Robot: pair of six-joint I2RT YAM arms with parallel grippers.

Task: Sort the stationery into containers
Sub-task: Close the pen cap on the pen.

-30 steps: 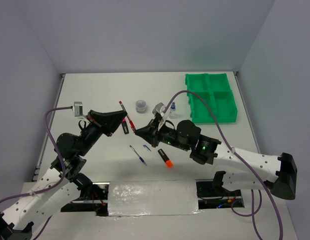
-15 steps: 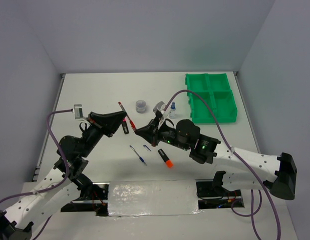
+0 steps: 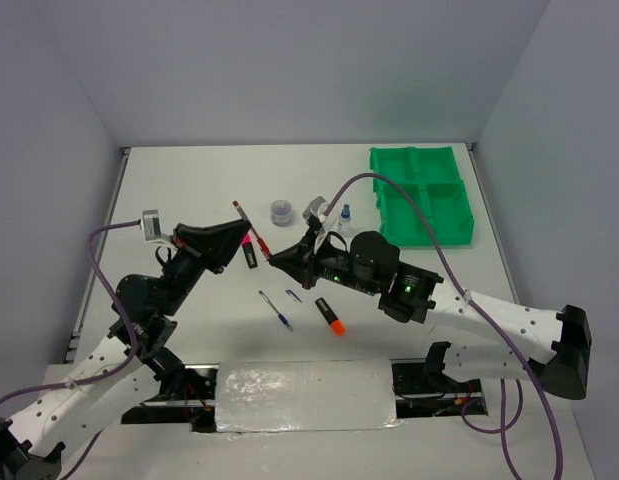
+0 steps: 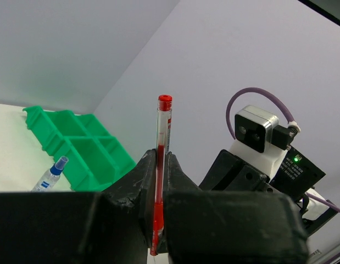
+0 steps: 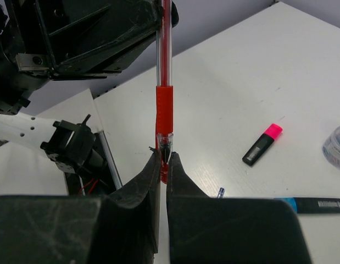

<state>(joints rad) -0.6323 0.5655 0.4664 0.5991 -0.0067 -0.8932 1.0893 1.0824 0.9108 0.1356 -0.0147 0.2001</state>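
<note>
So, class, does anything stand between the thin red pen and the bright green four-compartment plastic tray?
Yes. Both the left gripper and right gripper grip the red pen; in the top view the right arm and a blue-capped clear bottle lie between it and the green tray.

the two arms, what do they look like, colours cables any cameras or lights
The left arm and right arm have white lower links and black upper joints. The left gripper and right gripper are black and wedge-shaped, with two flat fingers. A purple cable loops from each arm to a small grey wrist camera. A green light glows on the right arm.
</note>
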